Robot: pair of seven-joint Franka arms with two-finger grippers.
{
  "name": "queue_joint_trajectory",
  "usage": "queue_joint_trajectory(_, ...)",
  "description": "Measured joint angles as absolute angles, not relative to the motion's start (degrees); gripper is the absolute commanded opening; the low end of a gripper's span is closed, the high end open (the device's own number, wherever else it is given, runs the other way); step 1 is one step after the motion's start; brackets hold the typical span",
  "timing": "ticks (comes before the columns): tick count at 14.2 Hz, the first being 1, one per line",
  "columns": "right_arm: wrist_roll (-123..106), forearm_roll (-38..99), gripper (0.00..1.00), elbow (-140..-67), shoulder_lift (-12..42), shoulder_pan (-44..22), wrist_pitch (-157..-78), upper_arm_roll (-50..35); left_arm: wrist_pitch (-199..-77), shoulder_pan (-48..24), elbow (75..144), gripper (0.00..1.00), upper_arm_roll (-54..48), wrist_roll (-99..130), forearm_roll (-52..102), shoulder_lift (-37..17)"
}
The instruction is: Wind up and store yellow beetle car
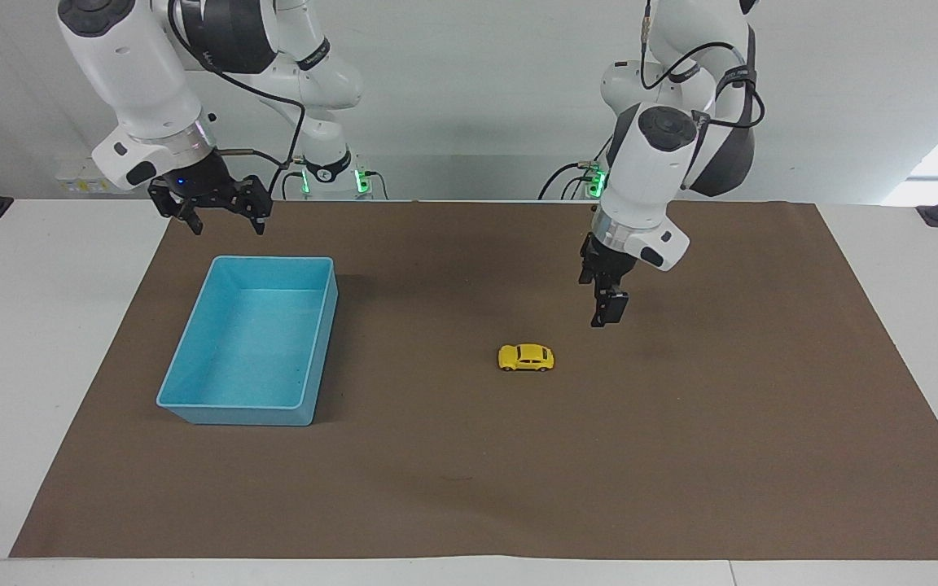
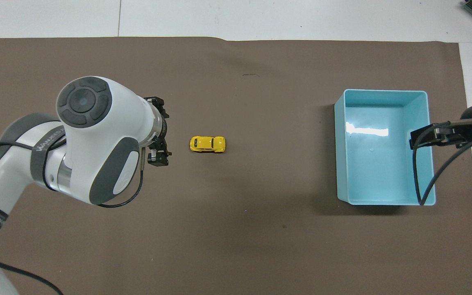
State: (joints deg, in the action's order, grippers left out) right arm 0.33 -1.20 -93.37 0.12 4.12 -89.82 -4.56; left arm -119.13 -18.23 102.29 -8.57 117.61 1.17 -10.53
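Brown mat (image 1: 681, 456) holds yellow beetle car (image 1: 526, 358), well apart from bin (image 1: 192, 404).

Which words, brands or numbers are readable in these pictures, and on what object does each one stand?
"WANJEED", only partly legible and uncertain: on the dark band around the left arm.
Yellow beetle car: no text visible.
Blue bin: no text visible.
Brown mat: no text visible.

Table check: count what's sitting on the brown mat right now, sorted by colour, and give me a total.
Yellow: 1, the yellow beetle car, on its wheels mid-mat.
Blue: 1, the blue bin, nothing in it, toward the right arm's end.
Total: 2
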Motion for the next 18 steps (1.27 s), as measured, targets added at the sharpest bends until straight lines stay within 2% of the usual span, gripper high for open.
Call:
queue_joint_trajectory(12,0.3,-1.2,1.00,-93.4,0.1,4.1,-89.8,-4.6,-127.7,-24.7,99.9,1.00,-8.5,123.6,-1.0,-24.6)
queue_joint_trajectory(18,0.3,-1.2,1.00,-93.4,0.1,4.1,-89.8,-4.6,-130.4,-25.4,99.7,1.00,-7.9,124.6,-1.2,-26.9)
